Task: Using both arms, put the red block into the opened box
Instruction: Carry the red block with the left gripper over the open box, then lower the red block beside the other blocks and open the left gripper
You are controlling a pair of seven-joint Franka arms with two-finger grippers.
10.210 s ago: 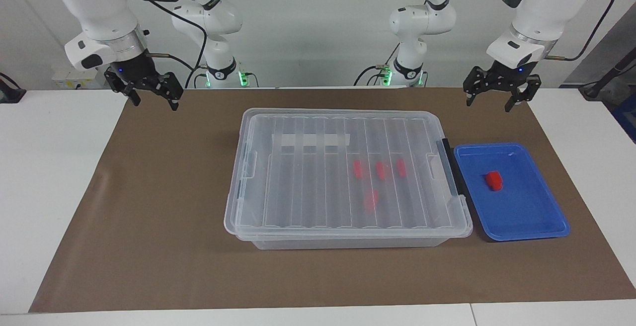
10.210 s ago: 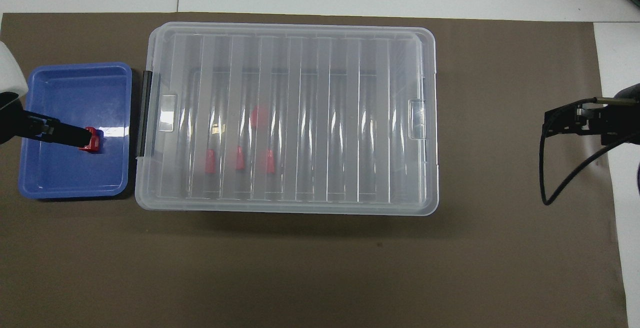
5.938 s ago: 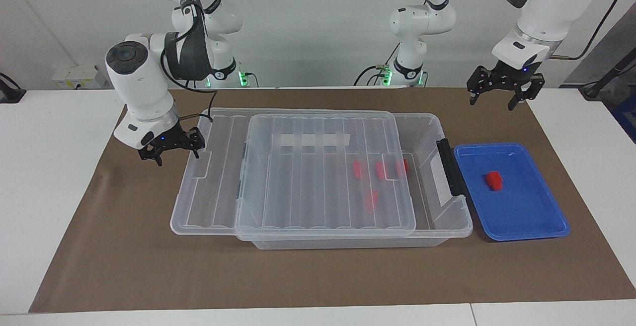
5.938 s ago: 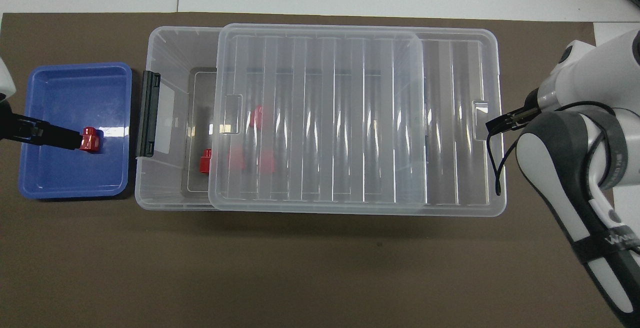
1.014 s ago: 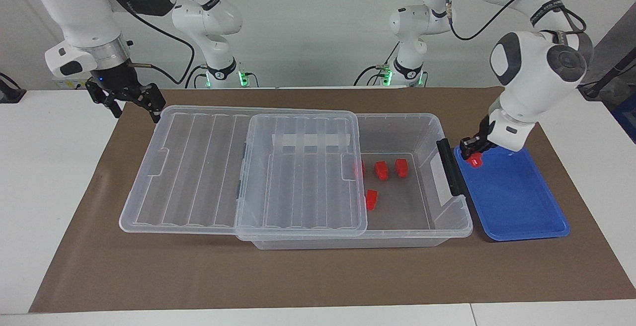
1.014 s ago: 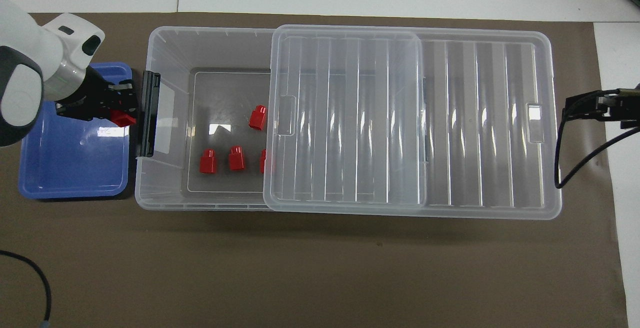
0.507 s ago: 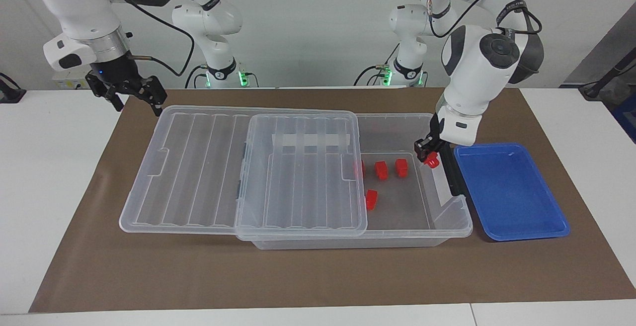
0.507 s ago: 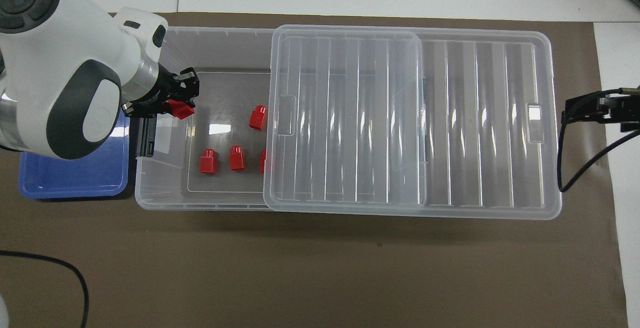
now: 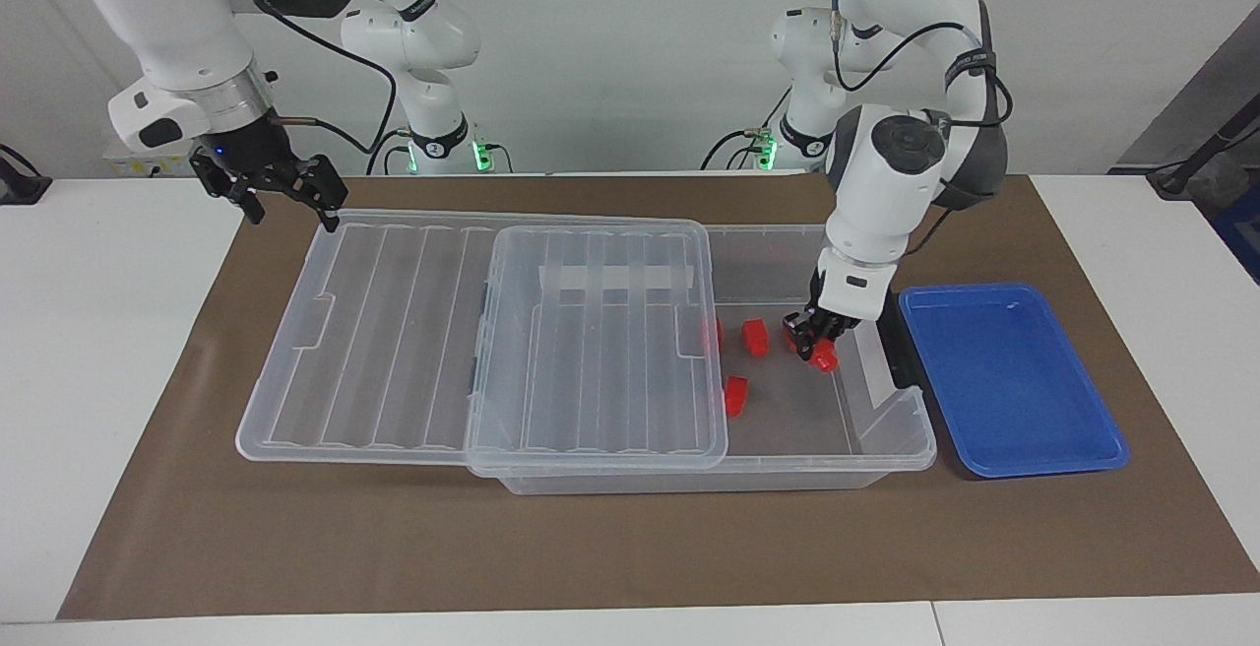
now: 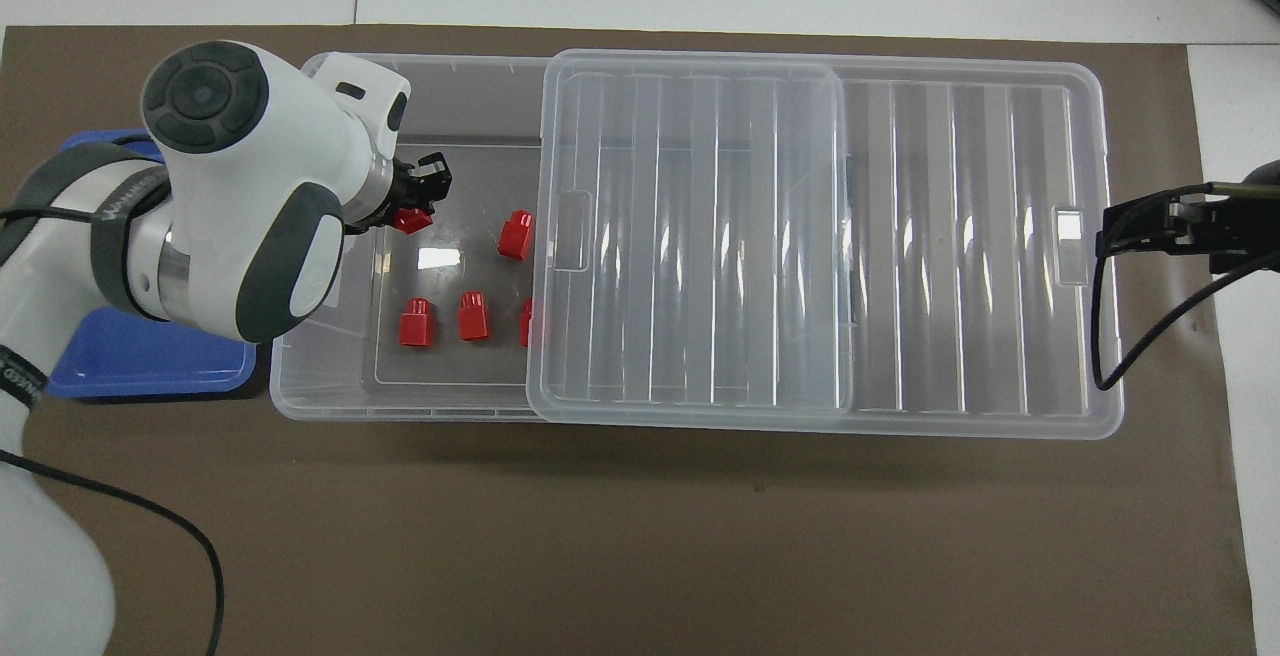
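- While the lid (image 9: 472,331) lies slid toward the right arm's end, the box (image 9: 886,449) stands open at the left arm's end.
- Left gripper (image 9: 815,343): clenched on the red block (image 9: 824,358), held above the open box.
- Four more red blocks (image 10: 415,322) lie on the box floor.
- Right gripper (image 9: 281,188): released, empty, waiting near the lid's far end.
- Blue tray (image 9: 1014,380): on the bench, just beside the box.

Lighting bright and even, from overhead. Shadows soft and short: a faint band on the brown mat (image 10: 640,536) along the box (image 10: 330,376) wall. White glare streaks run down the ribbed lid (image 10: 700,236); one glare patch on the box floor just beside the left fingers (image 10: 432,176). Focus sharp; no visible edge distortion.
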